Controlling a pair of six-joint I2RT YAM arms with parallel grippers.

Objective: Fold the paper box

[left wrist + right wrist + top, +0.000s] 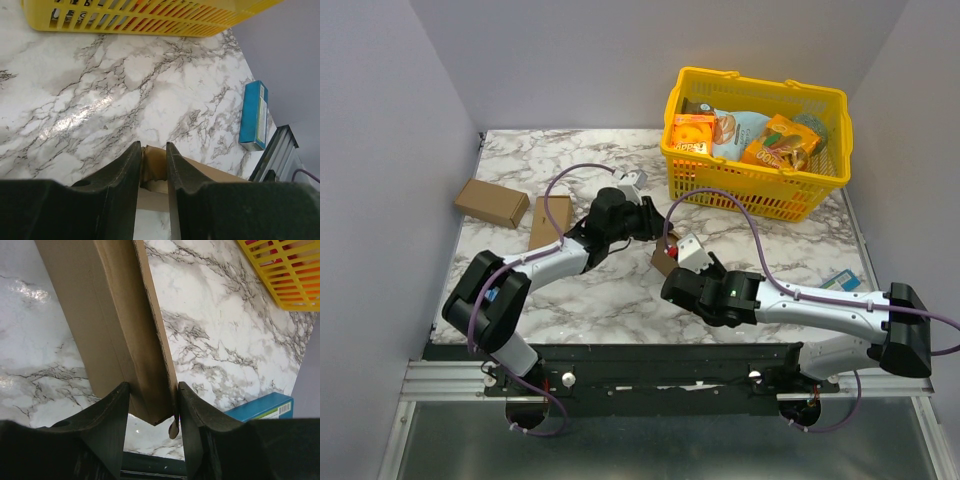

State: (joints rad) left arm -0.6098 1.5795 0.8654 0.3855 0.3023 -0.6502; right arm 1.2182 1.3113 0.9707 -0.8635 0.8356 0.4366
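fig.: the paper box (663,262) at mid-table, between the two arms and just in front of the yellow basket (760,192); whether it rests on the marble table (610,300) or is lifted cannot be told.

right gripper (152,390): fingers well apart, straddling the narrow side of the box at its end, one on each side, the panel running up and away from the jaws.

left gripper (154,150): fingers narrow and bracketing a curled flap at the box's corner. cardboard fills the gap, but whether it is firmly pinched cannot be told.

step in hand, as judged: turning a flap while the other arm steadies the body. to do it well, the right arm should act as a fixed anchor near the crease. the left should take the flap deep enough not to slip, then rotate it about the scored line rather than pull, since thin board is likely to buckle or tear away from its crease.

containers: the basket holds an orange packet (692,132), a pale bag (740,130) and an orange-yellow pack (780,142), leaning against one another. a small brown box (490,202) and a flatter brown box (550,222) lie at the table's left, well apart from the work, contents not visible. a blue carton (255,115) lies flat near the right edge.
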